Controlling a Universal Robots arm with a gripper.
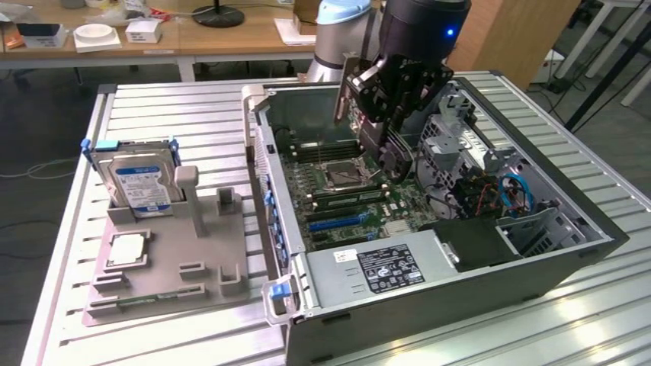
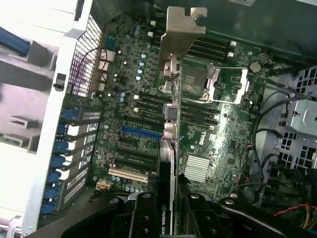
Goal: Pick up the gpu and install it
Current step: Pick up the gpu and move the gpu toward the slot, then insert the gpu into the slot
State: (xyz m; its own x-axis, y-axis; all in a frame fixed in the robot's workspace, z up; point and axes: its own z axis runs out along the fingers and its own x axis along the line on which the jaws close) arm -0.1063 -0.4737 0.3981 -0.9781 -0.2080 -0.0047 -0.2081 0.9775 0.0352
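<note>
The gpu (image 1: 395,156) is a thin dark card with a silver end bracket (image 2: 178,34), and my gripper (image 1: 399,91) is shut on it. It hangs upright above the motherboard (image 1: 341,183) inside the open computer case (image 1: 569,252). In the wrist view the gpu (image 2: 167,163) shows edge-on between my black fingers (image 2: 143,215), with its bracket reaching out over the processor socket (image 2: 225,84). A blue expansion slot (image 2: 141,132) lies on the board just beside the card's edge. The card hangs clear of the board.
A grey fixture (image 1: 203,259) stands on the table at the exterior view's left. It carries a hard drive (image 1: 137,179) with blue rails, a processor (image 1: 127,250) and a memory stick (image 1: 152,299). The power supply (image 1: 382,267), drive cages (image 1: 458,145) and cables (image 1: 508,191) crowd the case.
</note>
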